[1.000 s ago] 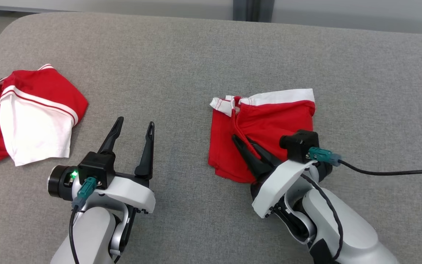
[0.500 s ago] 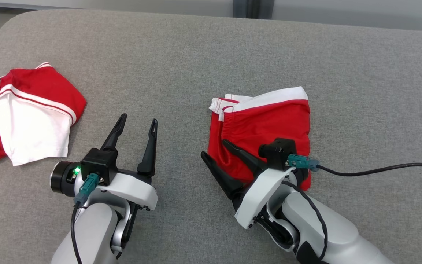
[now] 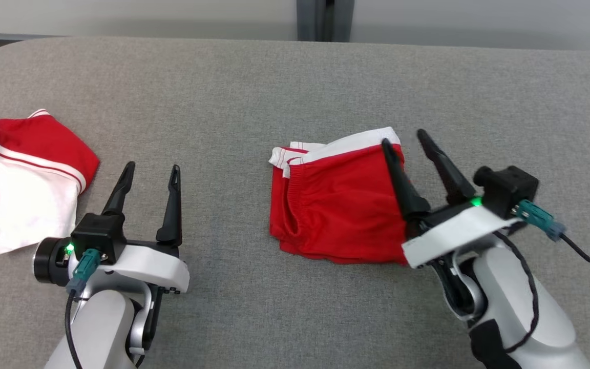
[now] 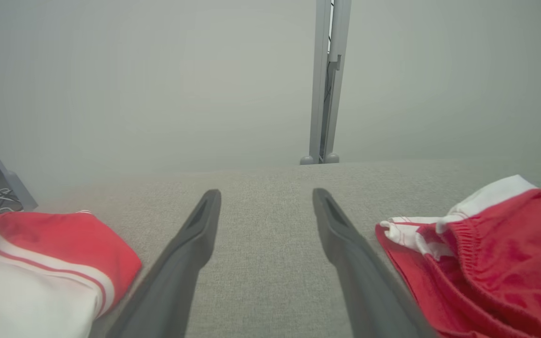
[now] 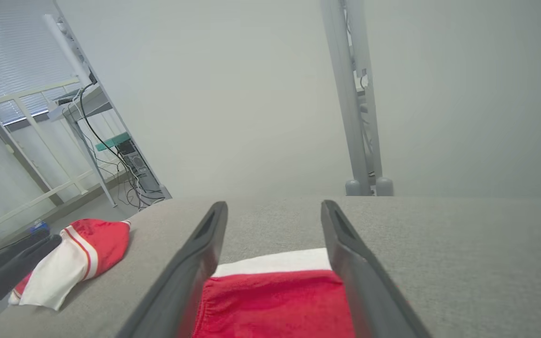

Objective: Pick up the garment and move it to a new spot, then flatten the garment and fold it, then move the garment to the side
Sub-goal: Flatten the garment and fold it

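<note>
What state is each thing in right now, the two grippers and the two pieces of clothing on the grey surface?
red shorts: folded, lying flat, white waistband at the far edge.
red and white garment: loosely bunched at the left, nothing touching it.
left gripper: open, empty, over bare grey surface.
right gripper: open, empty, fingers at the right edge of the red shorts.

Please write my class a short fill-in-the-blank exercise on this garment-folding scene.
1. The left gripper and right gripper are both wide ____.
2. The folded shorts are red with a ____ waistband.
3. A second garment lies on the robot's ____ side.
Missing words: open; white; left.
</note>
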